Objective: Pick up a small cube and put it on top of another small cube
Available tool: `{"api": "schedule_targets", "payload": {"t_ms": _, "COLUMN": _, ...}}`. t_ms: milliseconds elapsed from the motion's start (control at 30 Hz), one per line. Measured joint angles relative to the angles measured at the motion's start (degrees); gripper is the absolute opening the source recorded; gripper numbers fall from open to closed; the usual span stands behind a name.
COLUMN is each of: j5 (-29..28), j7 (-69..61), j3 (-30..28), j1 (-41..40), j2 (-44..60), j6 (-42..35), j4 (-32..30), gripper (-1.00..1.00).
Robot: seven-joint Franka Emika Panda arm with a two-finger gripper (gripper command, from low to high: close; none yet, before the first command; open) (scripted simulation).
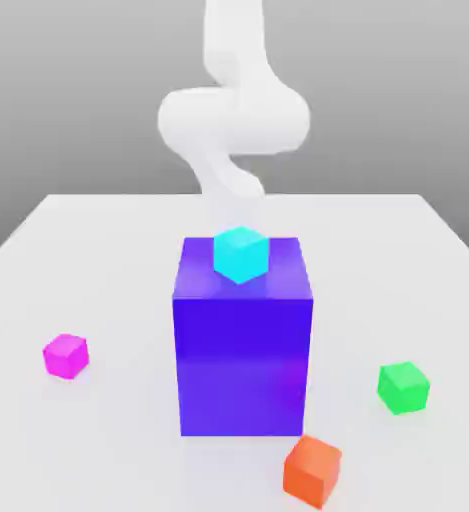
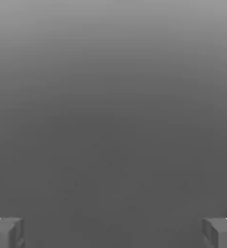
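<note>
Cubes: one pink cube [image 1: 66,356], one green [image 1: 404,387], one orange [image 1: 312,467], one cyan [image 1: 240,253] atop one big purple block [image 1: 242,350] | table [image 1: 108,250]: white | gripper [image 2: 113,233]: spread wide, holding nothing

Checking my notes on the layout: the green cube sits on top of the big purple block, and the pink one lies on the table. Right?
Not quite. In the exterior view the cube on the purple block is cyan; the green cube lies on the table. The pink cube is on the table, as you said.
</note>
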Motion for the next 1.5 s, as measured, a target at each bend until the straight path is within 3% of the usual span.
{"api": "schedule_targets", "payload": {"t_ms": 400, "j5": -6.7, "j7": -10.2, "j3": -15.5, "j1": -12.0, "j2": 24.5, "j6": 17.6, "j4": -17.4, "gripper": 0.00}}
{"api": "schedule_targets", "payload": {"t_ms": 500, "j5": -5.7, "j7": -15.0, "j3": -20.3, "j1": -14.7, "j2": 31.6, "j6": 22.6, "j4": -22.1, "gripper": 0.00}}
{"api": "schedule_targets", "payload": {"t_ms": 600, "j5": -1.3, "j7": -21.9, "j3": -24.0, "j1": -17.7, "j2": 38.4, "j6": 27.3, "j4": -26.6, "gripper": 0.00}}
{"api": "schedule_targets", "payload": {"t_ms": 733, "j5": 12.5, "j7": -33.7, "j3": -18.8, "j1": -22.3, "j2": 47.5, "j6": 33.5, "j4": -27.8, "gripper": 0.00}}
{"api": "schedule_targets", "payload": {"t_ms": 867, "j5": 22.2, "j7": -41.2, "j3": -6.0, "j1": -32.9, "j2": 55.7, "j6": 39.8, "j4": -25.9, "gripper": 0.00}}
{"api": "schedule_targets", "payload": {"t_ms": 900, "j5": 23.3, "j7": -42.1, "j3": -3.6, "j1": -35.1, "j2": 57.4, "j6": 41.2, "j4": -25.6, "gripper": -1.00}}
{"api": "schedule_targets", "payload": {"t_ms": 1100, "j5": 23.5, "j7": -42.3, "j3": -2.5, "j1": -36.2, "j2": 58.2, "j6": 41.8, "j4": -25.4, "gripper": -1.00}}
{"api": "schedule_targets", "payload": {"t_ms": 1200, "j5": 20.1, "j7": -39.6, "j3": -6.7, "j1": -32.7, "j2": 54.6, "j6": 39.0, "j4": -26.3, "gripper": -1.00}}
{"api": "schedule_targets", "payload": {"t_ms": 1333, "j5": 8.3, "j7": -30.8, "j3": -13.0, "j1": -29.4, "j2": 46.5, "j6": 33.0, "j4": -28.2, "gripper": -1.00}}
{"api": "schedule_targets", "payload": {"t_ms": 1500, "j5": 0.2, "j7": -23.5, "j3": -13.0, "j1": -30.2, "j2": 40.7, "j6": 31.3, "j4": -25.7, "gripper": -1.00}}
